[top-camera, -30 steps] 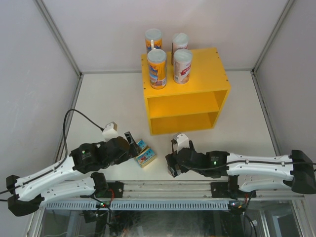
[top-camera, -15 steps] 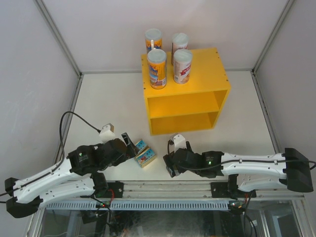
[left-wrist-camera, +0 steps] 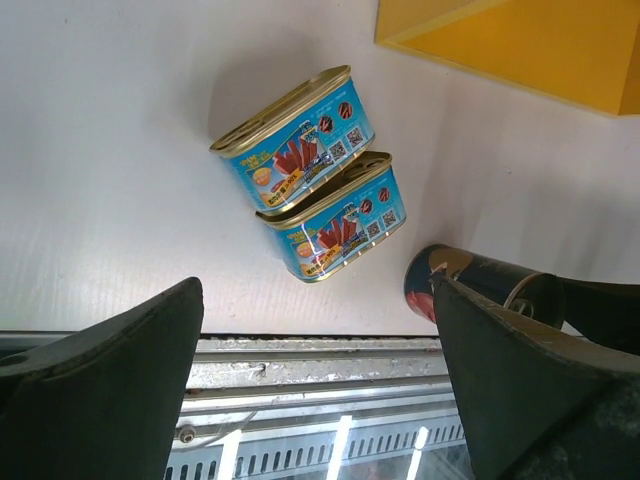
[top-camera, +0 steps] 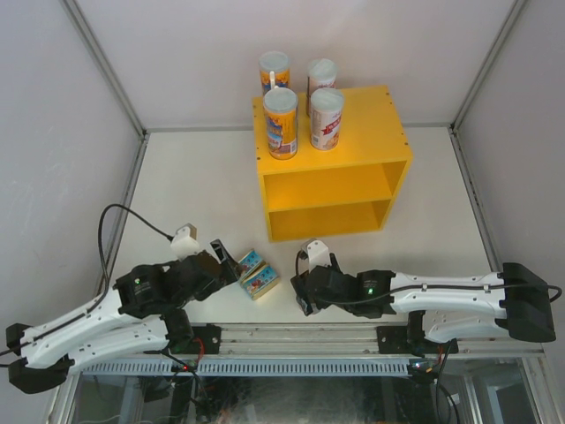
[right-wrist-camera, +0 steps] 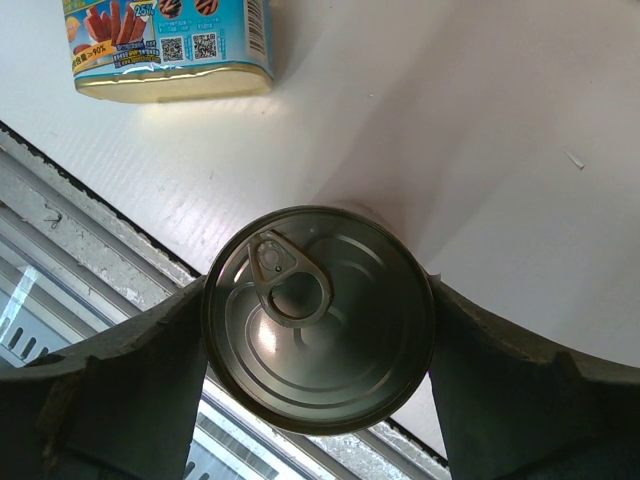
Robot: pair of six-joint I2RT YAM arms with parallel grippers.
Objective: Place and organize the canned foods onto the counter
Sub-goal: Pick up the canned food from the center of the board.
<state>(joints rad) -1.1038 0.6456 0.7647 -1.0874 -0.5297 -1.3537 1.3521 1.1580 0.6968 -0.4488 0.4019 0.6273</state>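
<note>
Two tall orange-blue tubes [top-camera: 281,124] and two shorter white-pink tubes [top-camera: 326,118] stand on the roof of the yellow counter [top-camera: 353,190]. Two flat blue-labelled tins [top-camera: 257,273] lie side by side on the table near its front edge; the left wrist view has them [left-wrist-camera: 320,190] just ahead of my left gripper [left-wrist-camera: 315,285]. My left gripper [top-camera: 228,256] is open and holds nothing. The steel can [right-wrist-camera: 320,315] stands upright with its pull-tab lid up. My right gripper [right-wrist-camera: 320,320] is shut on the steel can, one finger against each side. The can's dark label [left-wrist-camera: 470,285] shows in the left wrist view.
The table's front edge with its metal rail [left-wrist-camera: 300,370] runs right under both grippers. The counter's two open shelves [top-camera: 331,216] face the arms. White enclosure walls close in the back and sides. A black cable [top-camera: 132,221] loops up from the left arm.
My left arm has moved slightly to the left, still close to the tins. My right arm has shifted slightly left, and its fingers have narrowed onto the steel can.
</note>
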